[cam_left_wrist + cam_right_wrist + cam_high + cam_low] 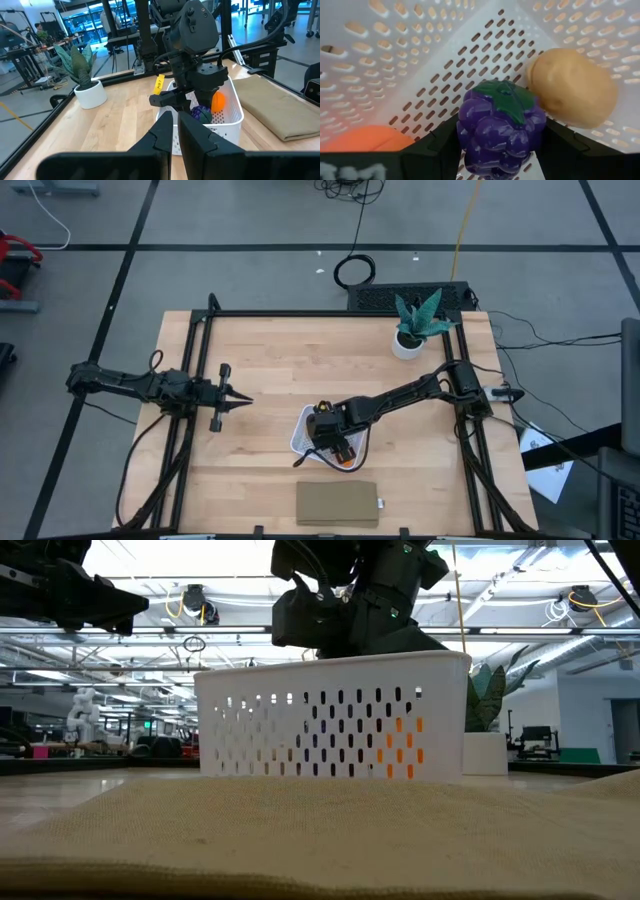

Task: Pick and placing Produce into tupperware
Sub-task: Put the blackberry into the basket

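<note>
Where the wooden table [270, 370] stands on a grey floor, a potted plant [415, 325] and a brown pad [337, 504] are seen. Inside the white tupperware [330, 715], purple grapes [497, 132] are squeezed between the right gripper [335, 445] fingers — potato [572, 92] and orange [365, 140] beside them. The left gripper [238, 402] is kept closed, well apart.
</note>
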`<state>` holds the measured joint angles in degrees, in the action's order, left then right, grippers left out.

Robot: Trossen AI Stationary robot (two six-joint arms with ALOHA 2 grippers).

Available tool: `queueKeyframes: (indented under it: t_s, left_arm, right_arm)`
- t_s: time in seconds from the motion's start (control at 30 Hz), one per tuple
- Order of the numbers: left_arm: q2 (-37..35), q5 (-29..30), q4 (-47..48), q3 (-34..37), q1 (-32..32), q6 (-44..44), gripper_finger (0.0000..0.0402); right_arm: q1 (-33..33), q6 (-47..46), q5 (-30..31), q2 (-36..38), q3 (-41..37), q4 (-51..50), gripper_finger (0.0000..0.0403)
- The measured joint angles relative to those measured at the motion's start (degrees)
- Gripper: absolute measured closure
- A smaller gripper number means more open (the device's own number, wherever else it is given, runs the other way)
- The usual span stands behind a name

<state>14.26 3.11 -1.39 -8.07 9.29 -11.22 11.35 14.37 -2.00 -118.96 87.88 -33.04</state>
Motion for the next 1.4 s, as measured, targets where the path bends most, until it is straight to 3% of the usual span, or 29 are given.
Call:
queueKeyframes:
  t_s: [1.4]
  left_arm:
    - [0.0, 0.0, 0.0, 0.0, 0.0, -0.1, 0.0371]
  right_arm:
    - [0.0, -1.7, 0.0, 0.0, 0.0, 0.0, 0.0206]
